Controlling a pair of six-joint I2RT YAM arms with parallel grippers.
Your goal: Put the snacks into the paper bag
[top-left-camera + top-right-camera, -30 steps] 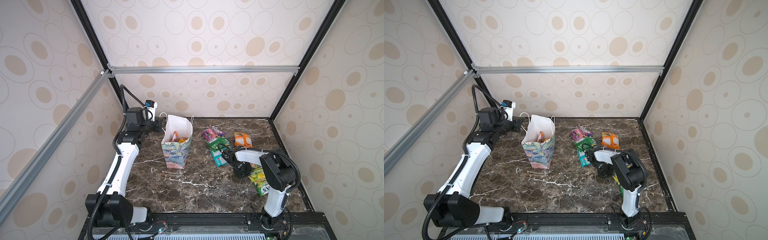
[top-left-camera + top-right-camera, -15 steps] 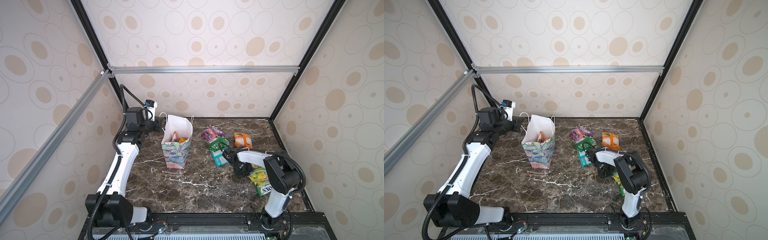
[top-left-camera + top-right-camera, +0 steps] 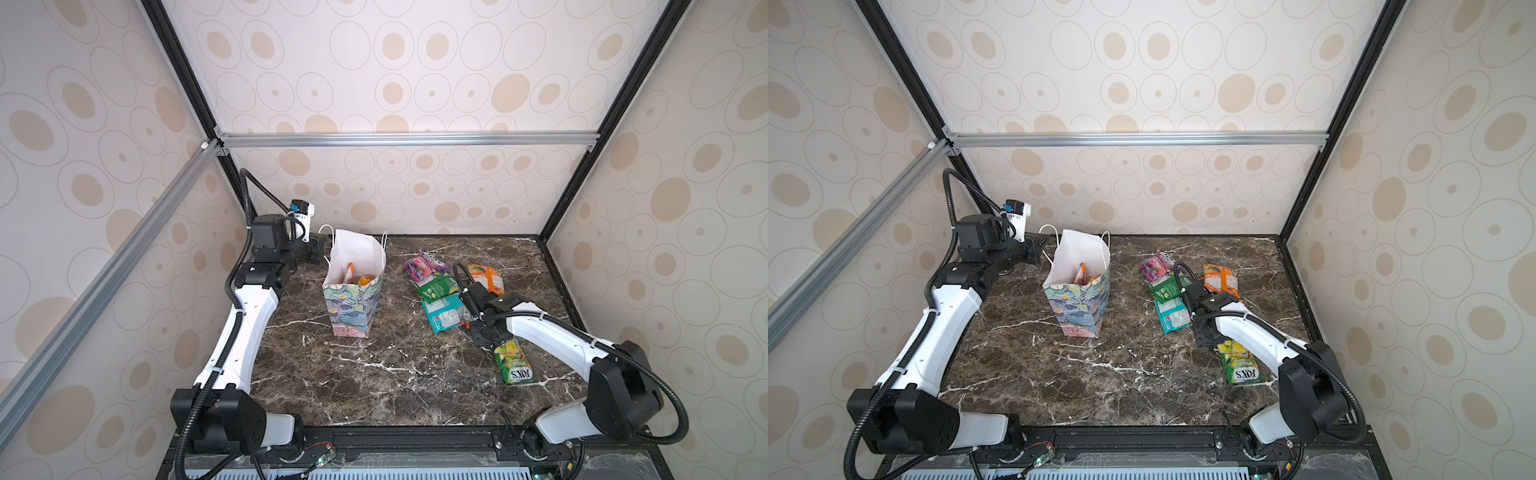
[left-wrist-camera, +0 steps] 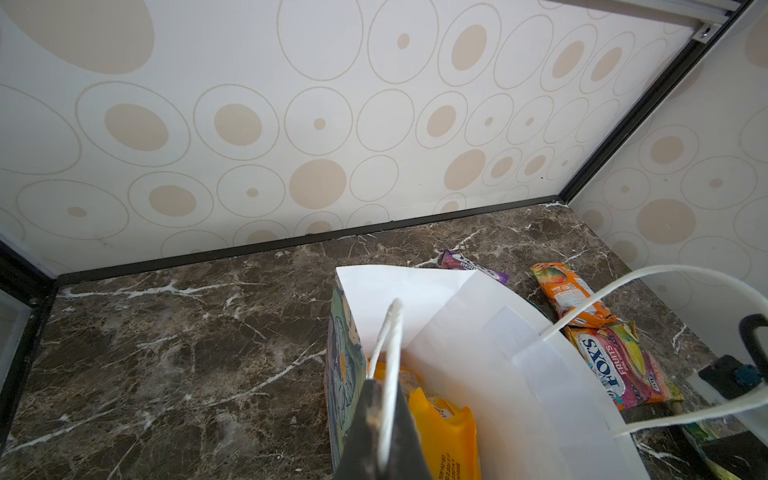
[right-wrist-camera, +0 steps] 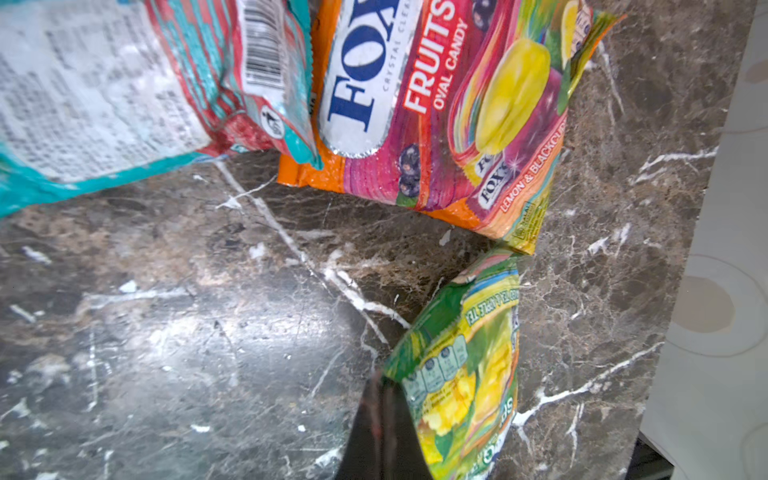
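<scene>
Marble-dark tabletop [image 3: 374,374], cream spotted walls [image 3: 415,83]. Only the wrist views reveal grips: left gripper [image 4: 380,419] pinches the upright paper bag [image 4: 457,332] by its cord handle [image 4: 390,345]; right gripper [image 5: 382,415] clamps the yellow-green packet [image 5: 465,365] by its edge, right of the bag.

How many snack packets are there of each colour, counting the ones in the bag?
Orange: 2, loose orange packet, bagged orange packet in the paper bag
Yellow: 1, yellow packet, bagged
Purple: 1, purple packet
Pink: 1, FOX'S Fruits packet
Dark green: 1, dark green packet
Teal: 1, teal packet
Yellow-green: 1, yellow-green packet
Total: 8
</scene>
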